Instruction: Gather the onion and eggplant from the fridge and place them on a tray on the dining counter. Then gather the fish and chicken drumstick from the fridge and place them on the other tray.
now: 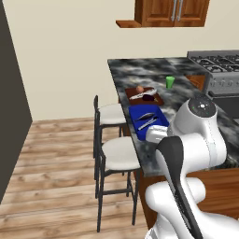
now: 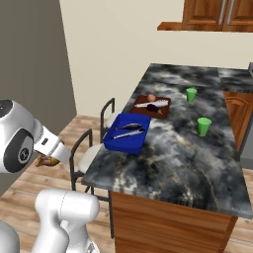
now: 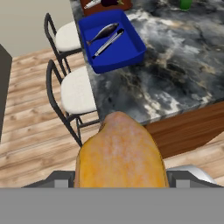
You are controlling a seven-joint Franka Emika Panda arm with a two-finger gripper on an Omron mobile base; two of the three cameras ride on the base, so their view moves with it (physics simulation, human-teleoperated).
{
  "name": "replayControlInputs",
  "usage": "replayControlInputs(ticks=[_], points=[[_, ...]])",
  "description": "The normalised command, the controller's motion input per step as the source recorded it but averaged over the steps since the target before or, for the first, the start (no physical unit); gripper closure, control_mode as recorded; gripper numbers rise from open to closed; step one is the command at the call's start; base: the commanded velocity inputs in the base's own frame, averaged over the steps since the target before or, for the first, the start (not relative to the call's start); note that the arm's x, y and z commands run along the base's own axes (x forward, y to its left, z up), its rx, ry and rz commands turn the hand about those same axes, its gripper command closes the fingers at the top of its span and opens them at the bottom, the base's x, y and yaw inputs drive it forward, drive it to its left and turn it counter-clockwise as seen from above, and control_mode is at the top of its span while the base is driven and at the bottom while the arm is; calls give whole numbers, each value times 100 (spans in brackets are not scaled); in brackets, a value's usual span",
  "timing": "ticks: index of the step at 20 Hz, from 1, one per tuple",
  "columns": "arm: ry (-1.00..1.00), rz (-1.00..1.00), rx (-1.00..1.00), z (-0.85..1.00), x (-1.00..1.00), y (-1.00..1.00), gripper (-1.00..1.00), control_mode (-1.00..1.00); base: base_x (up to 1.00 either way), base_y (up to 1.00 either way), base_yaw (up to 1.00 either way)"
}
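No writing or label can be read anywhere. The chicken drumstick (image 3: 120,151), golden and pebbly-skinned, sits clamped in the fingers (image 3: 120,183), whose tips are hidden behind it; in the right base view it pokes out below the hand (image 2: 48,161), out over the wooden floor (image 1: 51,163), left of the bench (image 2: 183,148) and short of its near-left corner. The bench top is glossy dark marble with grey veining on a brown wood base. Near its left edge rests the blue tray (image 2: 127,132), a rectangular bin with raised walls, holding the slim grey fish (image 2: 129,126) and a long silver utensil (image 2: 129,133) side by side. Just beyond it lies the flat brown wooden tray (image 2: 152,105) carrying the round onion (image 2: 151,97), the dark eggplant (image 2: 154,106) and a knife (image 2: 145,104). Two green cups (image 2: 203,126) stand farther right, with bare marble around them. Two stools (image 1: 119,154) with cream cushions and thin black frames crowd the bench's left side.
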Motion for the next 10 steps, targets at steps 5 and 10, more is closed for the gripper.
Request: replayControlInputs(ticks=[5,10], points=[[0,0,0,0,0,0,100,100,27,-3,0],[0,0,0,0,5,-3,100,-100,22,-5,0]])
